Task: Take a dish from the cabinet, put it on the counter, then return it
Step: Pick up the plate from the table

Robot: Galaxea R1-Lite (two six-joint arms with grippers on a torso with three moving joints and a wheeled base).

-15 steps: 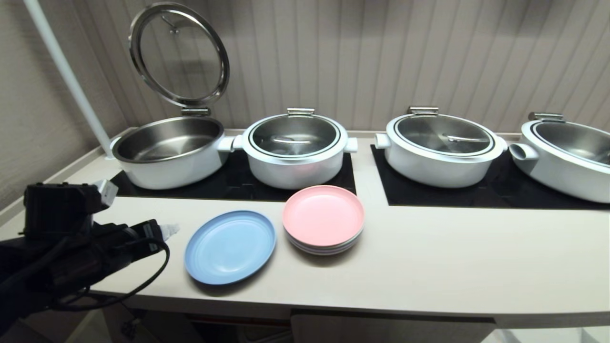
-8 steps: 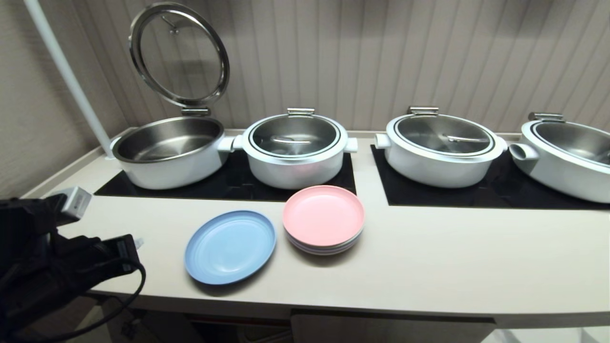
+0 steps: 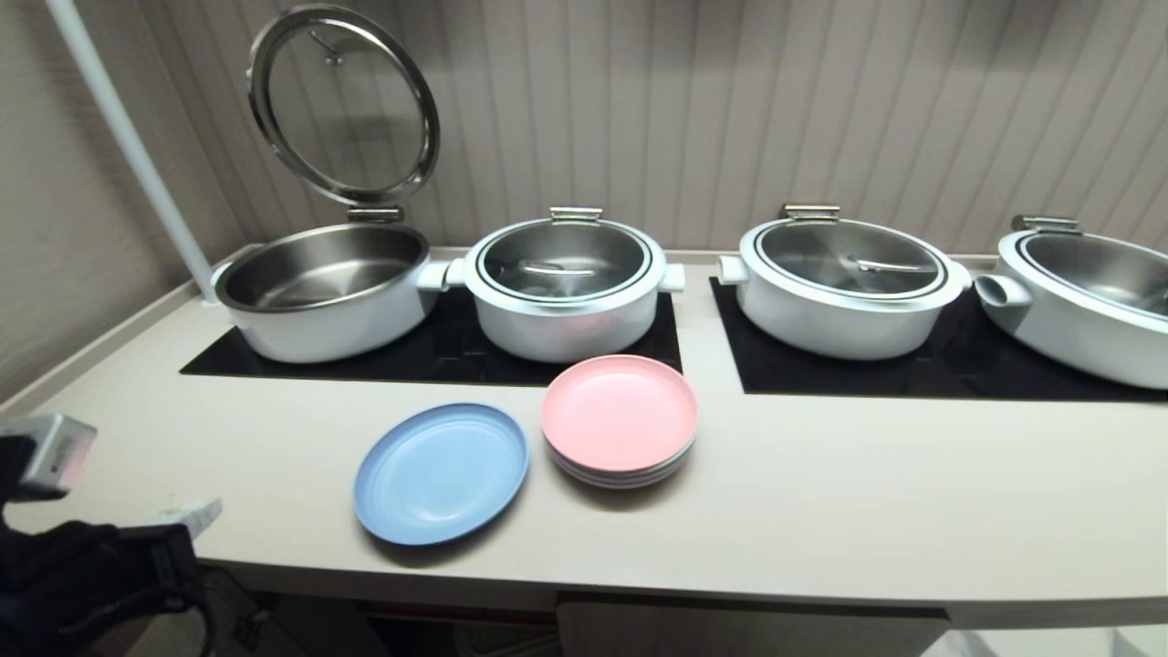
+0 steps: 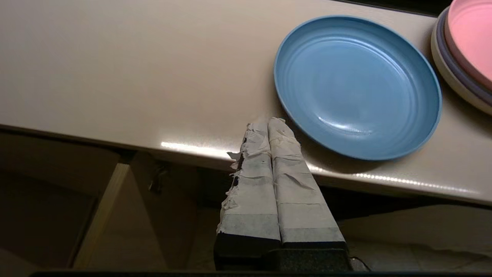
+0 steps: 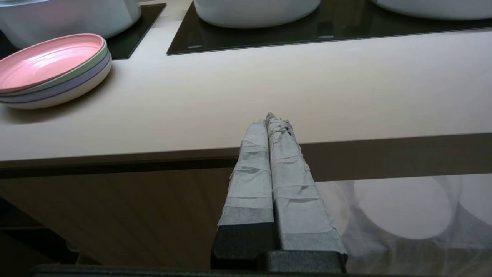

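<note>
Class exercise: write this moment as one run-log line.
blue dish: flat on counter, beside plate stack | left gripper: shut, empty | right gripper: shut, empty

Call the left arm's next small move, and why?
Probably keep drawing back, away from the blue dish. It lies alone on the counter beside the pink-topped stack, while the left gripper sits shut and empty at the counter's front edge, apart from the dish's rim.
</note>
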